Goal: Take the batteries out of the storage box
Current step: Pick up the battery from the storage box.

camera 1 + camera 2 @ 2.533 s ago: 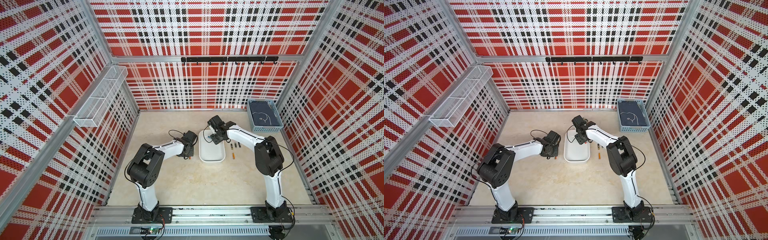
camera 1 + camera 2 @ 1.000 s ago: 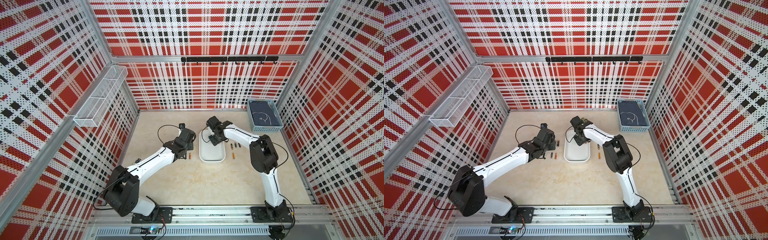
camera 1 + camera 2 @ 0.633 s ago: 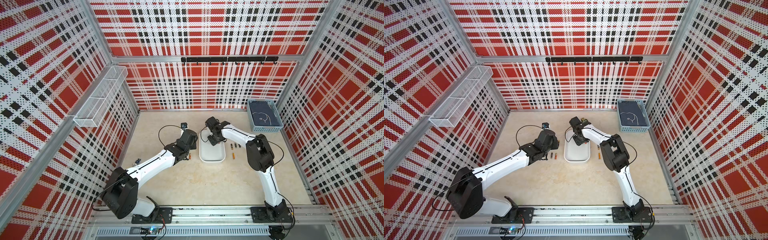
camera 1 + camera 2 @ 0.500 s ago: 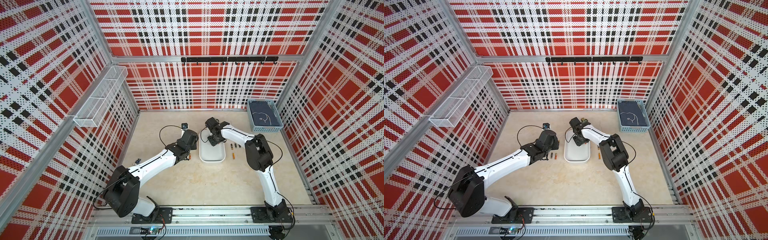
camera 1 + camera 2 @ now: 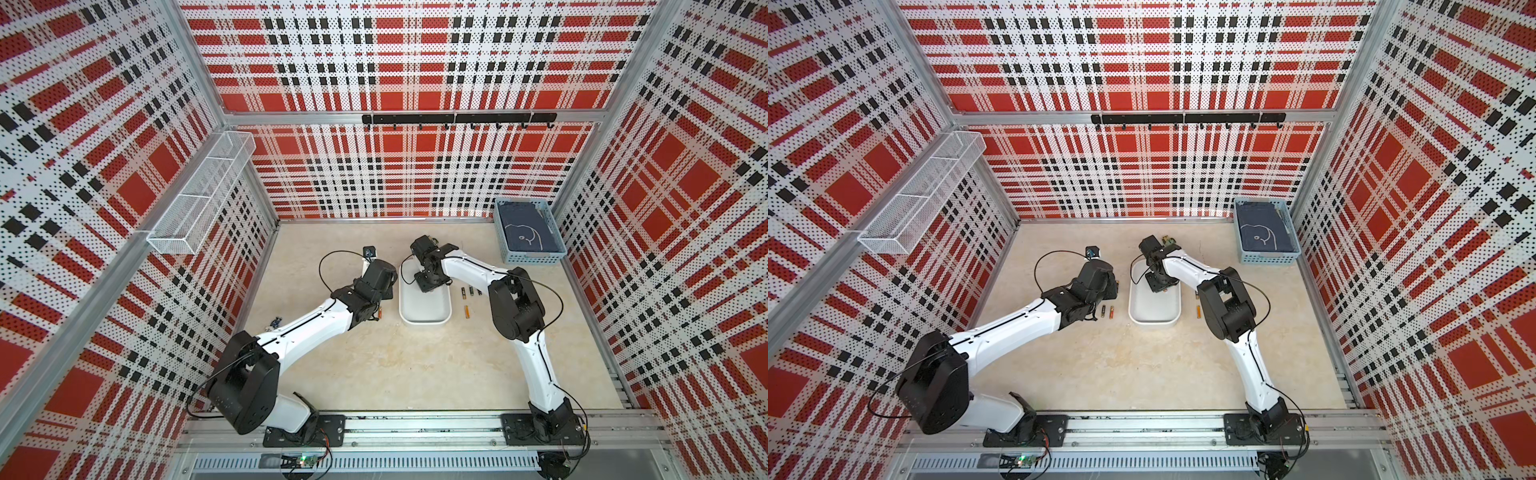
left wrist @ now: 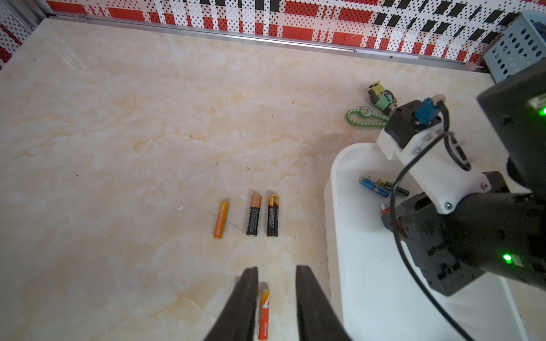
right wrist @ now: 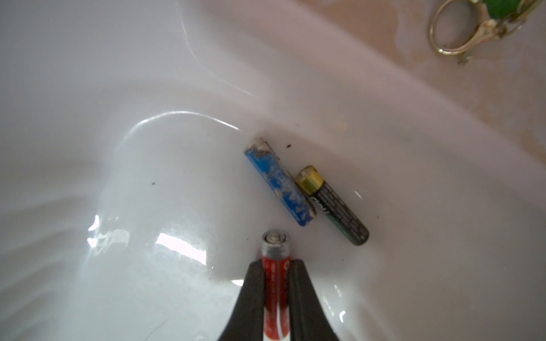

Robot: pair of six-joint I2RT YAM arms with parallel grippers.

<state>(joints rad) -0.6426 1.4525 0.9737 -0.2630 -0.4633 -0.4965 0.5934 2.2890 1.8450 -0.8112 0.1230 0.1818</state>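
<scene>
Red-and-silver battery (image 7: 275, 245) sits clamped between the narrow jaws of my right gripper (image 7: 276, 262), inside the white storage tray (image 7: 118, 88). Step in hand: extraction. I judge the next move to be a straight lift clear of the low wall. Just beyond lie a blue battery (image 7: 280, 189) and a black-and-gold battery (image 7: 334, 206), touching, both awaiting removal. My left gripper (image 6: 276, 270) hovers parted, well above an orange battery (image 6: 263, 310) lying on the tabletop (image 6: 118, 118), gripping nothing. Only the wrist views show either grip. A top view adds an orange cell (image 5: 466, 311) on the tray's right-arm side.

Storage box (image 7: 118, 88) — glossy plastic, red battery (image 7: 276, 251) metal-capped, tabletop (image 6: 118, 118) matt
</scene>
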